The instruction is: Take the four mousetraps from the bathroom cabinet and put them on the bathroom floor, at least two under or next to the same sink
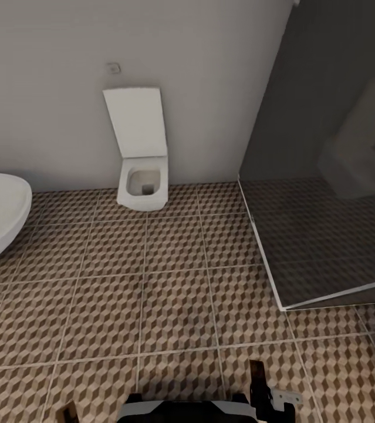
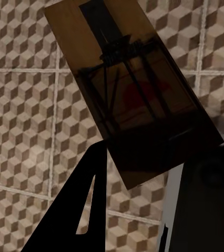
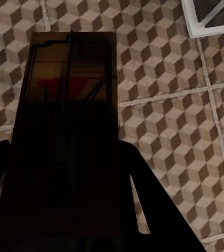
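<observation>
On the left we hold a mousetrap (image 2: 133, 100) in our left gripper (image 2: 130, 178), a brown wooden board with dark wire and a red mark, clamped between the closed fingers and jutting out beyond their tips, tilted, above the bathroom floor (image 2: 22, 105) (cube-patterned tiles). On the right, our right gripper (image 3: 64, 173) is likewise closed on a second mousetrap (image 3: 70, 84), which extends straight past the fingertips. Far ahead stands a white toilet (image 1: 144, 185).
</observation>
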Robot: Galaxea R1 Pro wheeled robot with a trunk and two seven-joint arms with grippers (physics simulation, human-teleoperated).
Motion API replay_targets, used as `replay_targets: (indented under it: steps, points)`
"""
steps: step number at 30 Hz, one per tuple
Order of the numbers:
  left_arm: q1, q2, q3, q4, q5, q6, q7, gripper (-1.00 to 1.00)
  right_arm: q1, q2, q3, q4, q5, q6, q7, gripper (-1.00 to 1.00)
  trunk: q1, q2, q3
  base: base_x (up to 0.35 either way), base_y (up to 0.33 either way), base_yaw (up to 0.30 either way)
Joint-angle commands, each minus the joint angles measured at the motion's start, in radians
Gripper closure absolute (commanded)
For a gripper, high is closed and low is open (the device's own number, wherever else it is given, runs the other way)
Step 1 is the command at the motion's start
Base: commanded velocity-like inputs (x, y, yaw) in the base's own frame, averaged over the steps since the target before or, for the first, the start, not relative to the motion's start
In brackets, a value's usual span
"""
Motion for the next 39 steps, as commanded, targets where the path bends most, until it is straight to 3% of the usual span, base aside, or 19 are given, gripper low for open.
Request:
replay_targets:
  steps: [1,29,39]
  points:
    - [-0.001,-0.001,-0.008,0.003,-0.001,-0.003,0.008,1.0,0.0,0.0,-0.006,0.001,0.003,-0.003,-0.003,1.0,0.001,-0.001,0.0,0.145,0.113,0.155]
    - [-0.001,-0.001,-0.008,0.003,-0.001,-0.003,0.008,1.0,0.0,0.0,-0.006,0.001,0.003,-0.003,-0.003,1.0,0.001,-0.001,0.035,0.013,0.009,0.154]
    - [-0.001,-0.001,-0.008,0.003,-0.001,-0.003,0.008,1.0,0.0,0.0,-0.006,0.001,0.003,-0.003,-0.002,1.0,0.001,-0.001,0.042,0.0,0.0,0.03]
